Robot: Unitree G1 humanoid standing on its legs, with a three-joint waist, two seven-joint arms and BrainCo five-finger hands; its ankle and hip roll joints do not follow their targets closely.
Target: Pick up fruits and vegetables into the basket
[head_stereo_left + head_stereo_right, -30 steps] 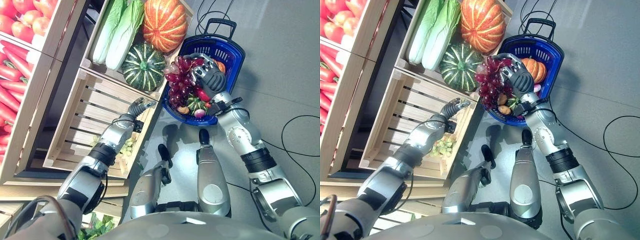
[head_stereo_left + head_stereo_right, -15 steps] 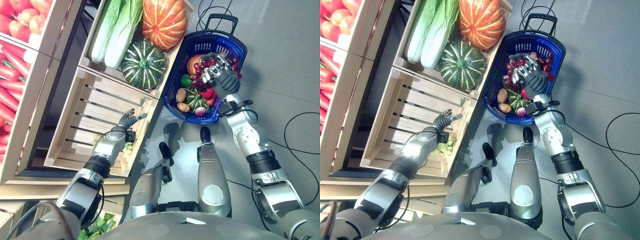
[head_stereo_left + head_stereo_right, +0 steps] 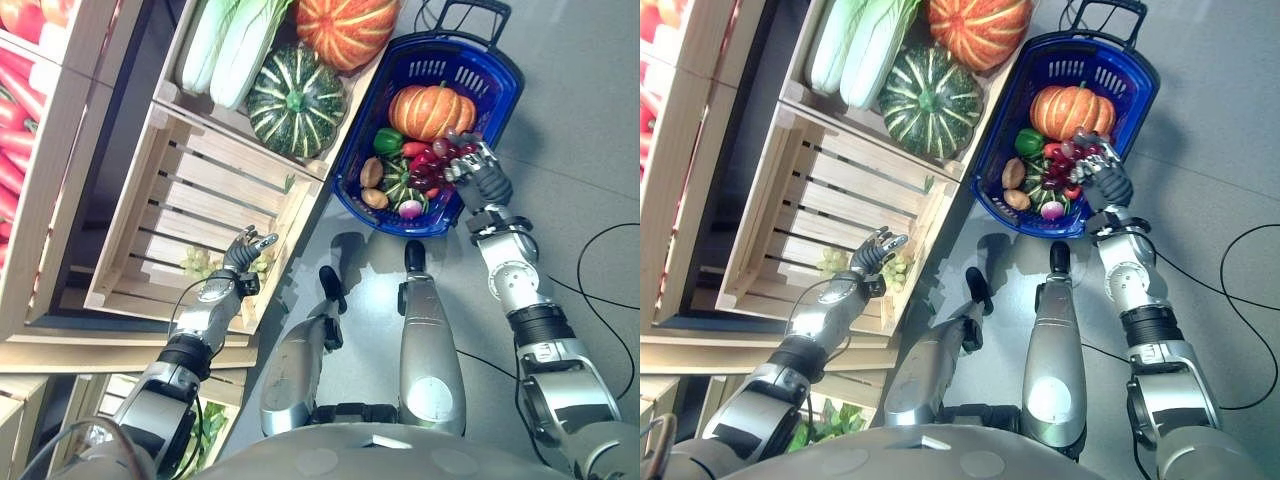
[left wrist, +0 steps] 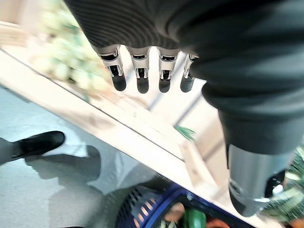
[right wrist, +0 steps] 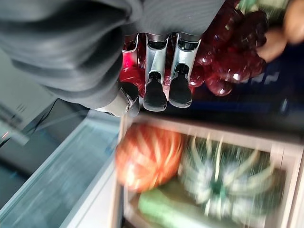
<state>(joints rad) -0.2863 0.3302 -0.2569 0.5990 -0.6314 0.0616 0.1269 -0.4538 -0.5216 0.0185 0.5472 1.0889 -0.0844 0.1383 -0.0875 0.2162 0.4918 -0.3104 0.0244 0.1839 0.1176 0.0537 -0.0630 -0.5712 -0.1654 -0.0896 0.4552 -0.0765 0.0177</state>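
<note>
The blue basket (image 3: 497, 75) holds a small orange pumpkin (image 3: 431, 111), a green pepper (image 3: 388, 141) and other produce. The right hand (image 3: 484, 181) curls round red grapes (image 3: 437, 160) inside it. The left hand (image 3: 243, 254) hangs slack-fingered and empty over blurred green grapes (image 3: 832, 262) in the wooden crate (image 3: 143, 178).

Since a second ago we see the right hand (image 3: 484, 179) swing from the crate side across the blue basket (image 3: 498, 92) to its near right rim, and the red grapes (image 3: 432, 166) it grips now rest low among the basket's produce. The left hand (image 3: 871, 254) draws back toward the slatted crate's (image 3: 205, 200) near corner, fingers loose, by the green grapes (image 3: 837, 261).
</note>
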